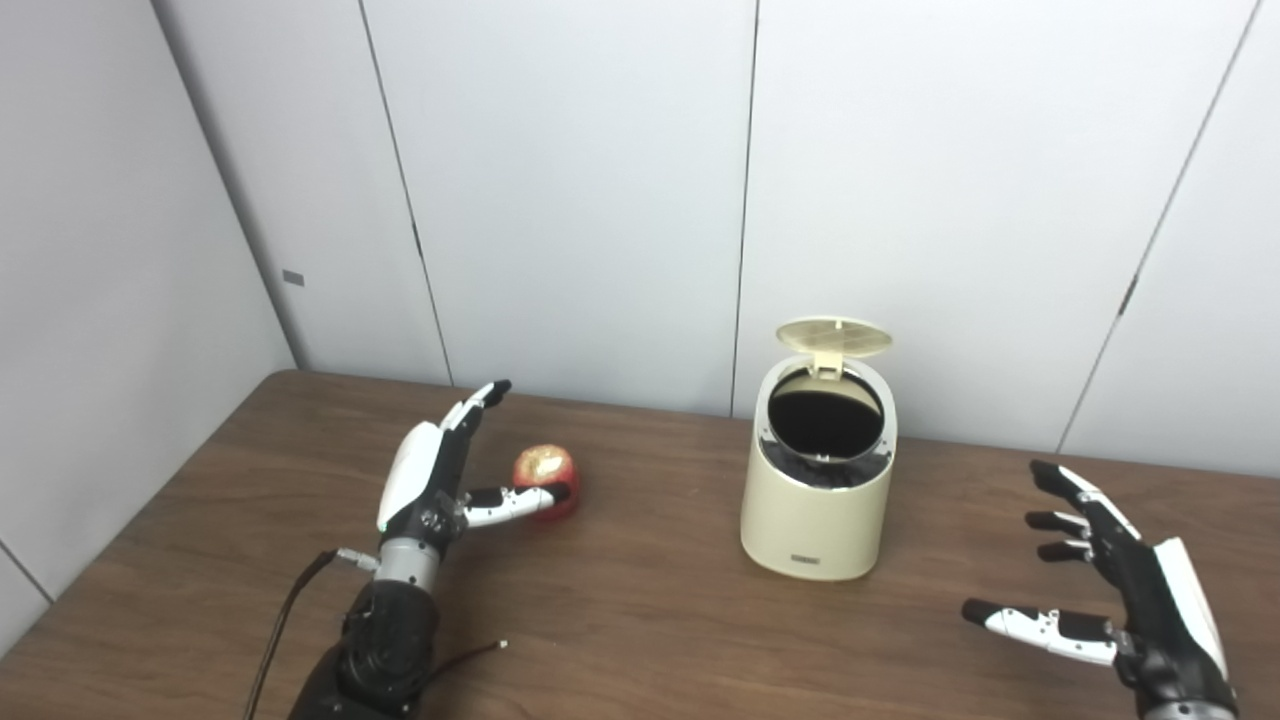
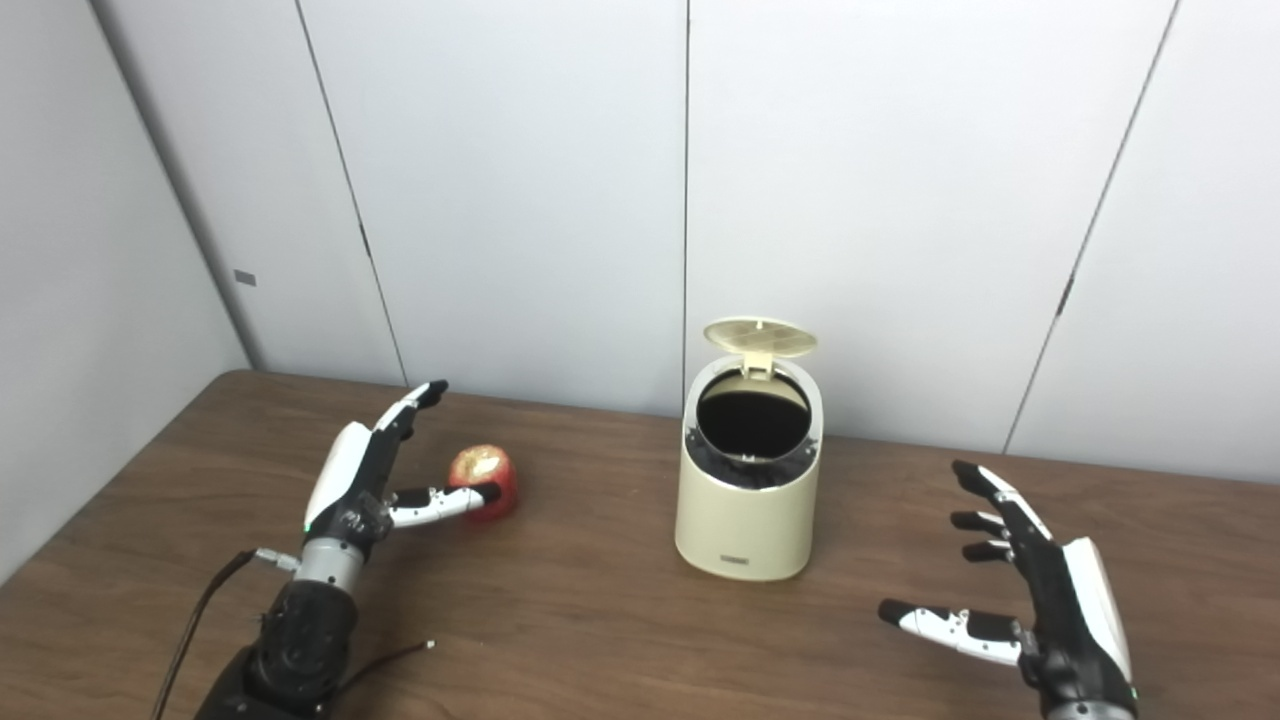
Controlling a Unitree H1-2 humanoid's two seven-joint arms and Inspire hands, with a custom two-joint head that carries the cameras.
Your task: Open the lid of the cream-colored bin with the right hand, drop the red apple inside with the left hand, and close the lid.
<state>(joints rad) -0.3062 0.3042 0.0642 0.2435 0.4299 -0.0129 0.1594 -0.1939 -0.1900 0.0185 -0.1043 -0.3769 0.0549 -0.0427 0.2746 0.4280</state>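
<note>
Beside the open-lidded bin (image 1: 818, 500), both the left hand (image 1: 430, 480) and the right hand (image 1: 1120, 580) are spread, empty.

Illumination is even, diffuse and bright, apparently from overhead; the grey wall panels (image 1: 560, 180) show no hot spots. Shadows on the wooden counter (image 1: 640, 610) are soft and short, lying close under the cream bin (image 1: 815, 500) and the red apple (image 2: 484, 478). A small pale glare sits on the apple's top. The bin's interior reads solid black. Focus is slightly soft throughout, with mild compression blur on fingertips. Wall seams stay straight towards the edges.
</note>
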